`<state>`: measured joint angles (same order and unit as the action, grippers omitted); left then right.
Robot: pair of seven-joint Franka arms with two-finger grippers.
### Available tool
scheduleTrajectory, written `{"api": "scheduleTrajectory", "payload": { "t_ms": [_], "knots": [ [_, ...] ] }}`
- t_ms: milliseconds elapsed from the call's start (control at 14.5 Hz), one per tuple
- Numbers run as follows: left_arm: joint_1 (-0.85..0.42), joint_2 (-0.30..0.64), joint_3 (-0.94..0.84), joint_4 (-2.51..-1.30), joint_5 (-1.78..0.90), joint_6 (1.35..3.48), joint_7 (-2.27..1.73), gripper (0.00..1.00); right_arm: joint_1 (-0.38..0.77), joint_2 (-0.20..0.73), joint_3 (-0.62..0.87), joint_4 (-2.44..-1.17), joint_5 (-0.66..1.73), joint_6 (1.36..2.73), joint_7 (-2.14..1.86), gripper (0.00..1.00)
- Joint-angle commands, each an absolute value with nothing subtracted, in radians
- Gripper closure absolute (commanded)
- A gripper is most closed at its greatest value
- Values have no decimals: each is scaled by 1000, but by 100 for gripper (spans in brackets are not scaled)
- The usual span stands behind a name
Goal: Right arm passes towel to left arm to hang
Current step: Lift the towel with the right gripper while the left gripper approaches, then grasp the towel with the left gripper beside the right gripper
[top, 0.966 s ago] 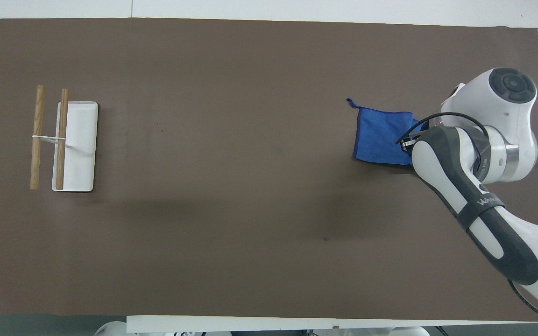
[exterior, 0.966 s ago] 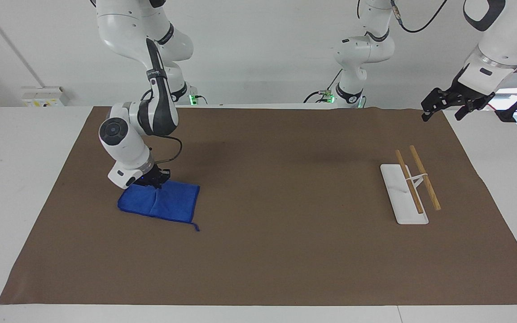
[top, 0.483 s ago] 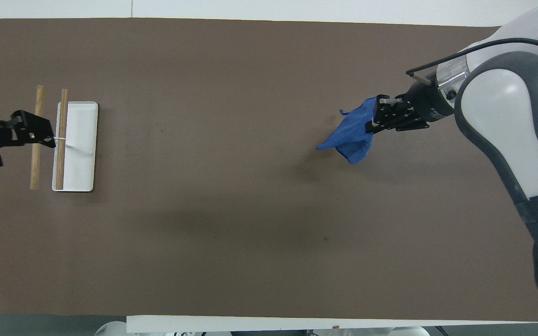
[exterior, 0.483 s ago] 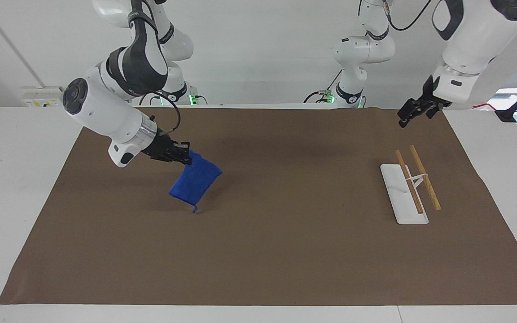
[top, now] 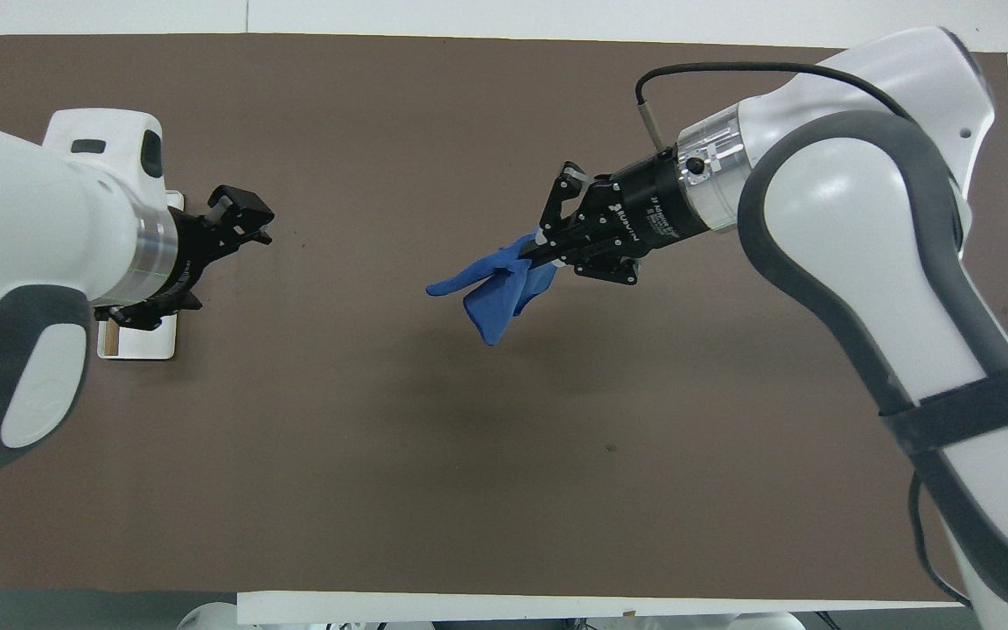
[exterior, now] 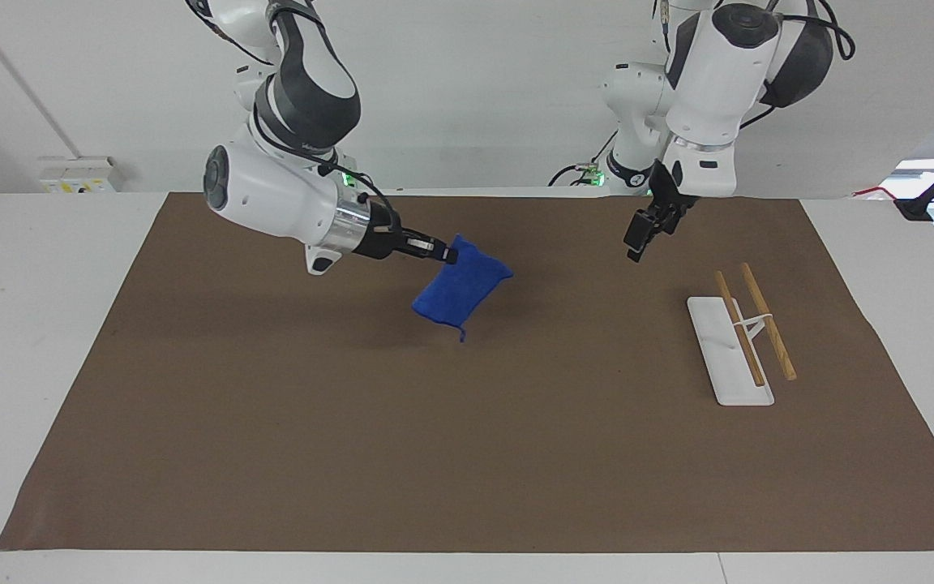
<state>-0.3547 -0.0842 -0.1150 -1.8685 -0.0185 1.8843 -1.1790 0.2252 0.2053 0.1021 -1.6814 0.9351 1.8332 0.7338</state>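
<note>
You see the towel (exterior: 462, 289) (top: 495, 289), a small bright blue cloth, hanging crumpled in the air over the middle of the brown-covered desk (exterior: 467, 454), pinched by one edge in the right pincer (exterior: 444, 254) (top: 548, 249), its thin loop dangling lowest.

small blue towel (exterior: 462, 292): soft matt cloth, seen crumpled
brown table cover (exterior: 467, 454): matt, paper-like, smooth
white rack base (exterior: 724, 354): smooth, faintly glossy
two tan rods (exterior: 767, 319): bare matt wood
white arm shells (top: 828, 201): glossy plastic
silver wrist ring (top: 714, 166): brushed metal
</note>
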Motion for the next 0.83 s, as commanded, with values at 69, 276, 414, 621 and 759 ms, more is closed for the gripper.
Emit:
{"api": "scheduleTrajectory", "payload": {
  "t_ms": [69,276,414,621,759],
  "knots": [
    [-438,-57,-100,-1882,-63,1948,-1379,1,256,196,104,-1698,1038,1867,871,100],
    [-492,-43,-100,-1894,-64,1951,-1487,8,284,196,104,-1700,1039,1890,906,100],
    [-503,-23,-100,-1893,-64,1970,-1511,21,302,196,104,-1701,1039,1901,919,100],
    [-520,-12,-100,-1894,-64,1974,-1512,40,302,190,104,-1712,1039,1914,919,100],
    [-522,-12,-100,-1894,-64,1968,-1513,88,313,189,104,-1718,1039,1916,919,100]
  ]
}}
